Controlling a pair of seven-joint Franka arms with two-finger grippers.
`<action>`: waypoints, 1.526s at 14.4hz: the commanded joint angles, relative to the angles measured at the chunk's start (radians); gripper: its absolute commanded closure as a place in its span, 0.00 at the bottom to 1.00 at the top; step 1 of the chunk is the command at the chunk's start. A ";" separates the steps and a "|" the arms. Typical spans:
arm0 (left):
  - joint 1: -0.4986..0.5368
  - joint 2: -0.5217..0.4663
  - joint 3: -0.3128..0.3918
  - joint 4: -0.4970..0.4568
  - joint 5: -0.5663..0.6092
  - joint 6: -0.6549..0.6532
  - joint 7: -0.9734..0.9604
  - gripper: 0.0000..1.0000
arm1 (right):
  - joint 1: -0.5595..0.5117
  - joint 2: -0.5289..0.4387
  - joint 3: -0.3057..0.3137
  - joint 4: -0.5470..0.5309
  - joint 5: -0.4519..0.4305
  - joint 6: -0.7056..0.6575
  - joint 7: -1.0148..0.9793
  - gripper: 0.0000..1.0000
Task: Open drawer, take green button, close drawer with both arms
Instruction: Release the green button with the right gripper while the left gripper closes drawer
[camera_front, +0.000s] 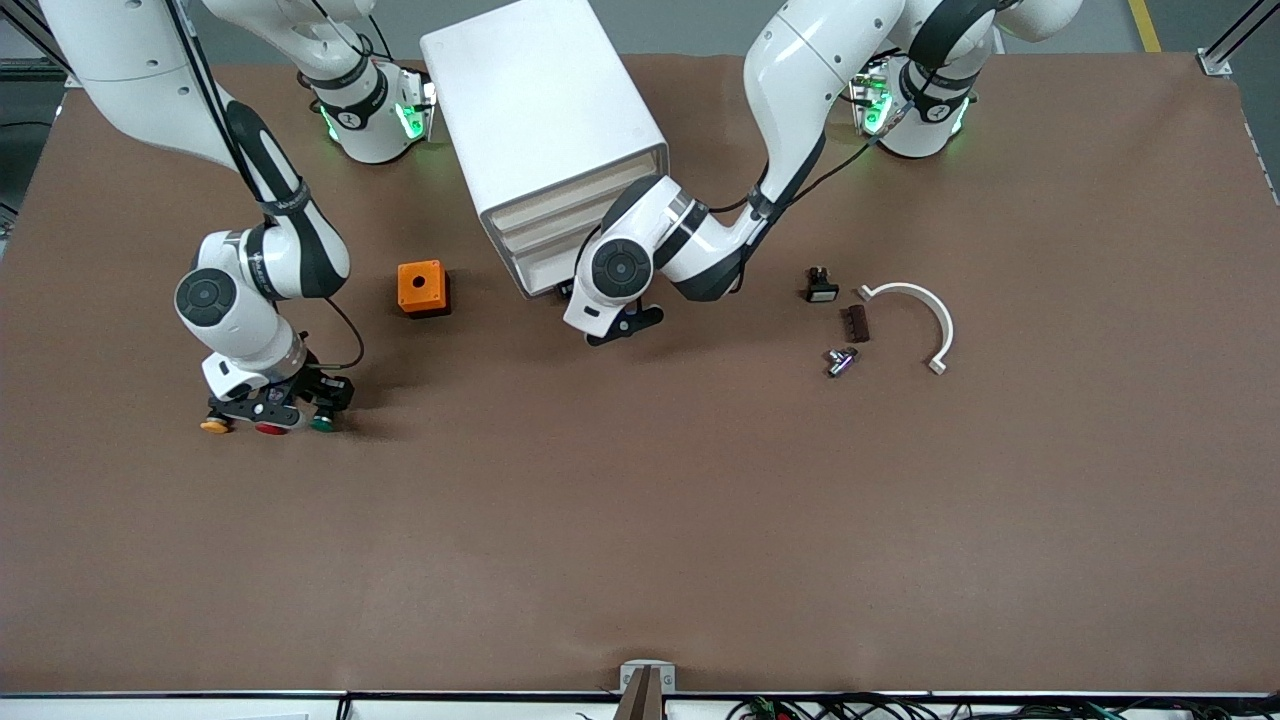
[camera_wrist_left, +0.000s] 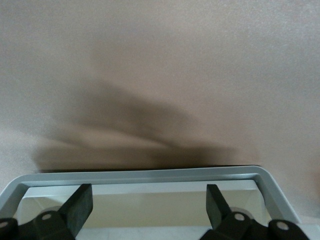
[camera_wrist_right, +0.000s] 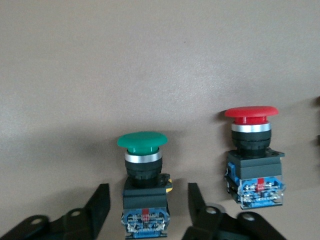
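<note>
1. The green button (camera_wrist_right: 143, 170) is seen lying on the bench (camera_front: 640, 520), between the open jaws of the right gripper (camera_wrist_right: 145, 212), ungripped.
2. The red button (camera_wrist_right: 252, 157) is found just beside it.
3. The left gripper (camera_wrist_left: 148, 207), jaws spread, is held at the drawer (camera_wrist_left: 150, 176) front, nothing gripped.

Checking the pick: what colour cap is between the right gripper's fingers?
Green, clearest in the right wrist view.
</note>
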 joint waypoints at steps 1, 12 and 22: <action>-0.001 -0.009 -0.017 -0.010 -0.033 0.005 -0.003 0.00 | -0.024 -0.066 0.020 0.047 -0.023 -0.161 -0.010 0.00; -0.004 -0.012 -0.019 -0.009 -0.155 0.005 -0.003 0.00 | -0.022 -0.284 0.022 0.432 0.132 -0.939 -0.215 0.00; 0.008 -0.023 -0.007 0.000 -0.171 0.005 -0.005 0.00 | -0.063 -0.384 0.014 0.544 0.154 -1.093 -0.355 0.00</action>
